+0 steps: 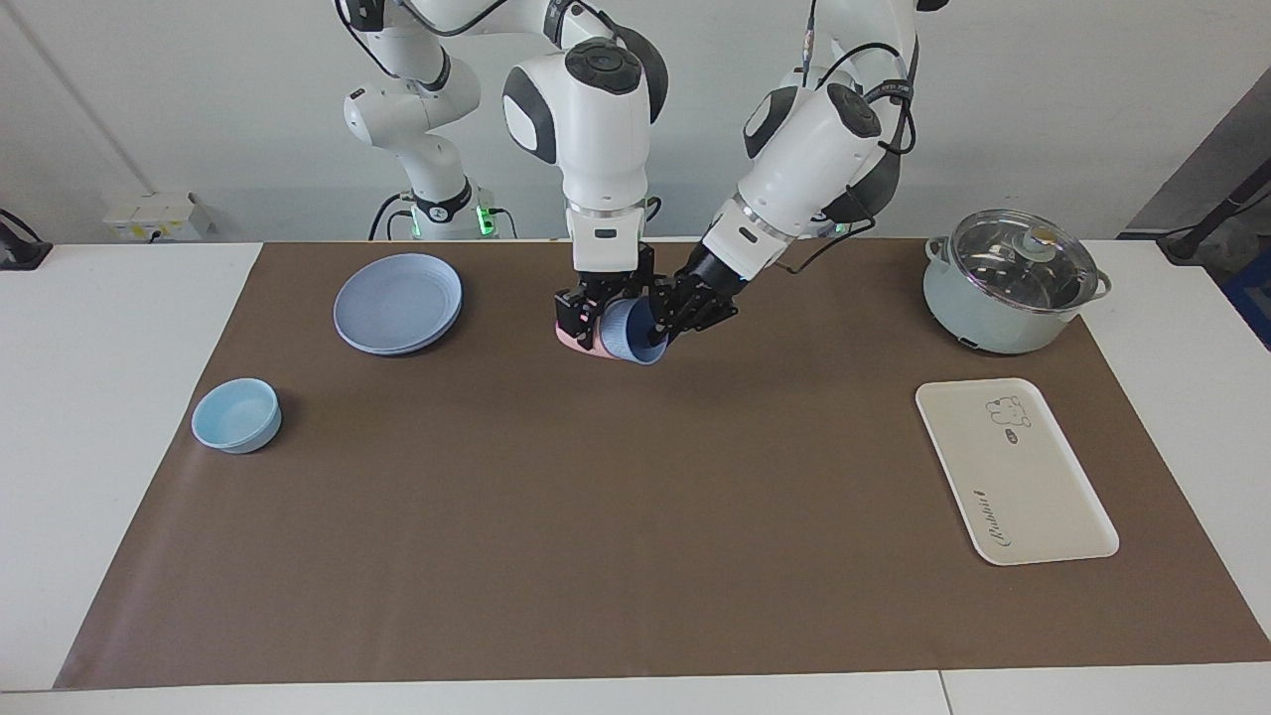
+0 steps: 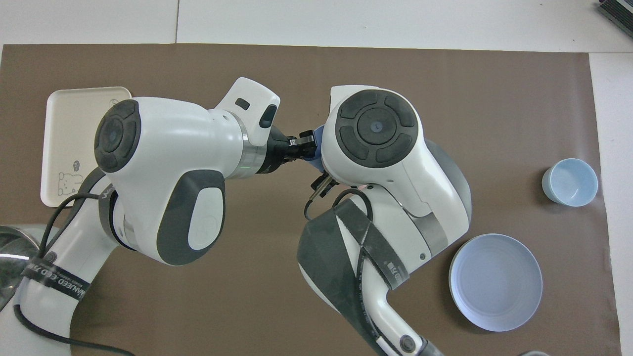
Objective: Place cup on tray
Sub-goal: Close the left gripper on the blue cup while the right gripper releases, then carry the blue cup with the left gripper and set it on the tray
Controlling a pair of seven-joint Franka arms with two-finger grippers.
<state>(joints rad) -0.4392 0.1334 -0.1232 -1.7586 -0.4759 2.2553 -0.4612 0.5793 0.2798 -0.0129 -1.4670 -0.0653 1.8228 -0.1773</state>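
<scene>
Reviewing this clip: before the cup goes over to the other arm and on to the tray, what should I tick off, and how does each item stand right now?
1. Right end effector on the cup: ok, cup tilted on its side.
2. Left end effector at the cup's rim: ok.
3. Left end effector closed on it: ok.
4. Pink cup nested around the blue one's base: ok.
5. Tray bare: ok.
6. Pot beside the tray, apart from it: ok.
</scene>
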